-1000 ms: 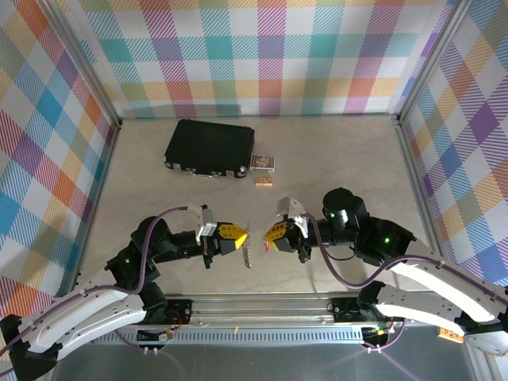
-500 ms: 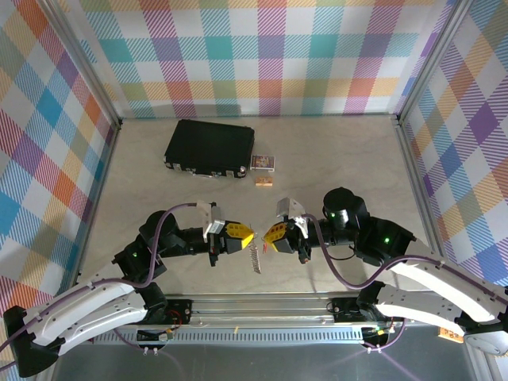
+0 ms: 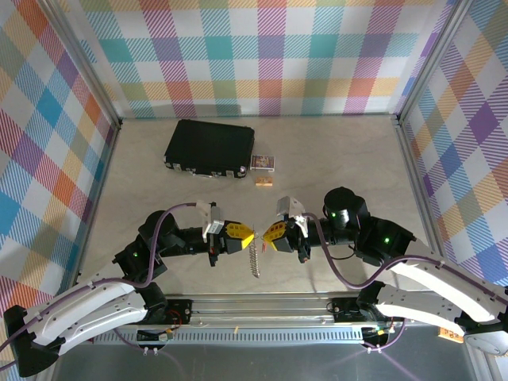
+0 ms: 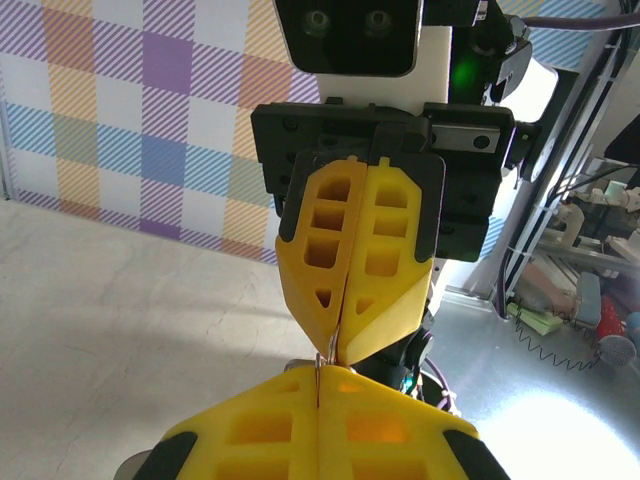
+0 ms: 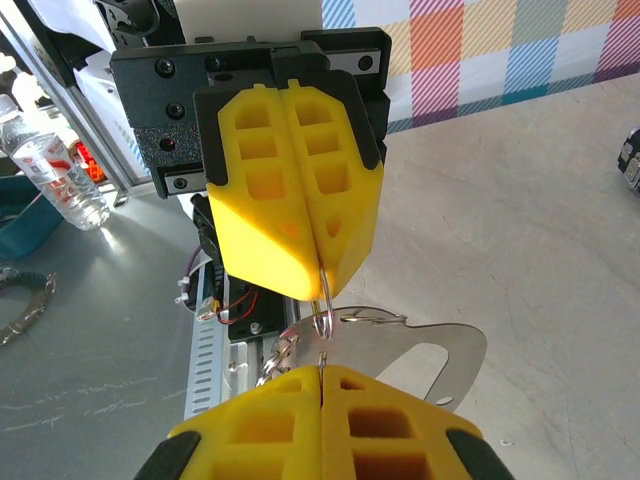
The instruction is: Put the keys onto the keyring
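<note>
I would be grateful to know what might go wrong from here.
The left tool and right tool, both shut, each pinch a separate thin grey metal piece, tips close but apart; a small pull may slip either. The flat silvery tag dangles freely and might swing or drop.

the left arm [image 3: 87,309] and the right arm [image 3: 429,298] stretch forward and bend inward, so the left gripper [image 3: 248,237] and the right gripper [image 3: 267,236] face each other tip to tip, very close. on each, the yellow fingers [image 5: 270,230] are pressed together with no gap
</note>
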Controlling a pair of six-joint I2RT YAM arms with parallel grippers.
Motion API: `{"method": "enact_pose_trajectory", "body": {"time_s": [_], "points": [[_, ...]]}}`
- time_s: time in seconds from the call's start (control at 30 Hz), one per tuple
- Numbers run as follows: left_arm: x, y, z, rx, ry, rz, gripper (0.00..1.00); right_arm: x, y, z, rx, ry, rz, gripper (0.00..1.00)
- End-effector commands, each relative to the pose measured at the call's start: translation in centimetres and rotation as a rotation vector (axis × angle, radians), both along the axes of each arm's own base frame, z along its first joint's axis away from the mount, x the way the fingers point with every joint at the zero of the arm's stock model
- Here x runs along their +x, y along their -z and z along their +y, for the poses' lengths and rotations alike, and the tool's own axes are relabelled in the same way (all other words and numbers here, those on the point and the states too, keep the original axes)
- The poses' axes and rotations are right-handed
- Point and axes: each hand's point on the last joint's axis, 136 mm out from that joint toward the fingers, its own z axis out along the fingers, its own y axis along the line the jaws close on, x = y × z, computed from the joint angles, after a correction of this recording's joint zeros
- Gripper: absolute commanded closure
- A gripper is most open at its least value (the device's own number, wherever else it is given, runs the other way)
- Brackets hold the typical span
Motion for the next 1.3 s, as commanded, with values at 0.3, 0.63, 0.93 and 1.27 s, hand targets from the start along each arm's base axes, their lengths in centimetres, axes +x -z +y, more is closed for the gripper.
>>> {"method": "enact_pose_trajectory", "body": {"time_s": [0.3,0.63,0.93,1.27], "points": [[-0.91,-2.64,0.43,-0.08,0.028,-0.048,1.0,-0.13,-1.72,0.81,0.056,-0.023,-0.008,1.0],[-0.85,-2.65,0.4,-0.08,0.024,-0.05,1.0,-0.35,-1.85,0.9,0.074,-0.032,-0.006,1.0],[-0.63,-2.66,0.5,-0.083,0.01,-0.05,1.0,-0.37,-1.82,0.51,0.073,-0.02,-0.013,1.0],[-0.66,-2.75,0.37,-0.087,0.017,-0.05,1.0,-0.4,-1.82,0.46,0.075,-0.02,-0.016,1.0]]}}
